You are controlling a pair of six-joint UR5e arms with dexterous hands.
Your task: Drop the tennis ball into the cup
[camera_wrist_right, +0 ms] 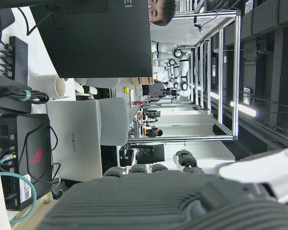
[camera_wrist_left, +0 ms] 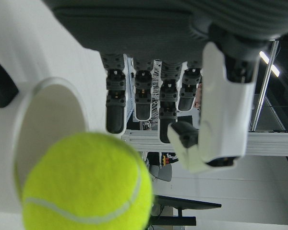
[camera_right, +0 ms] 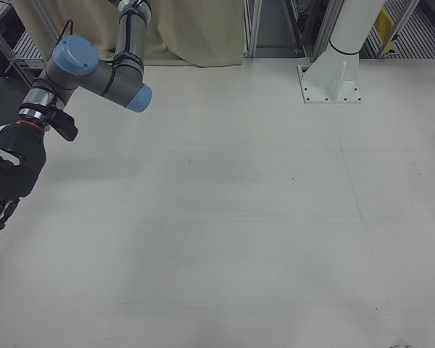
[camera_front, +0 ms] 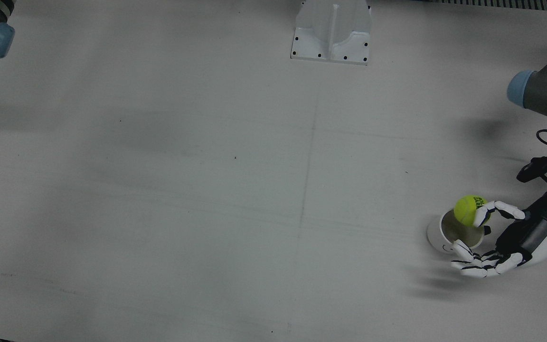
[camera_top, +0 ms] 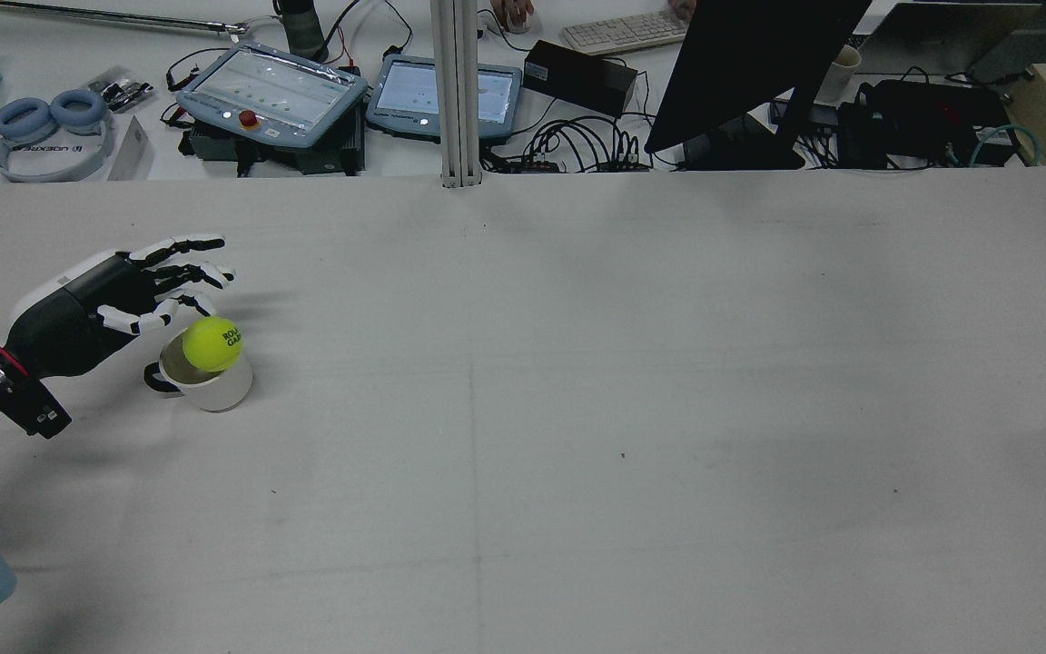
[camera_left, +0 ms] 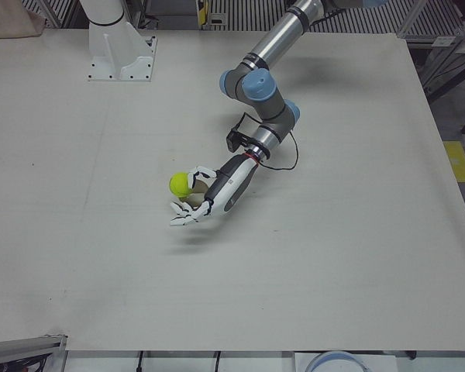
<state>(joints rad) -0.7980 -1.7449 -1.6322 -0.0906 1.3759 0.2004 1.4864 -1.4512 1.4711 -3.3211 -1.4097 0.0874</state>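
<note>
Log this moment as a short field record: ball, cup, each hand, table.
ball: tennis ball over the mouth of the cup, not yet down inside
cup: white cup upright on the table, dark handle on its side
left hand: left hand beside and above the cup, fingers spread
right hand: right hand far from the cup, holding nothing
table: table plain white

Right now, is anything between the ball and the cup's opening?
Nothing visible is. The ball sits right at the mouth of the cup, and the left hand has its fingers spread apart beside it, not across the opening.
</note>
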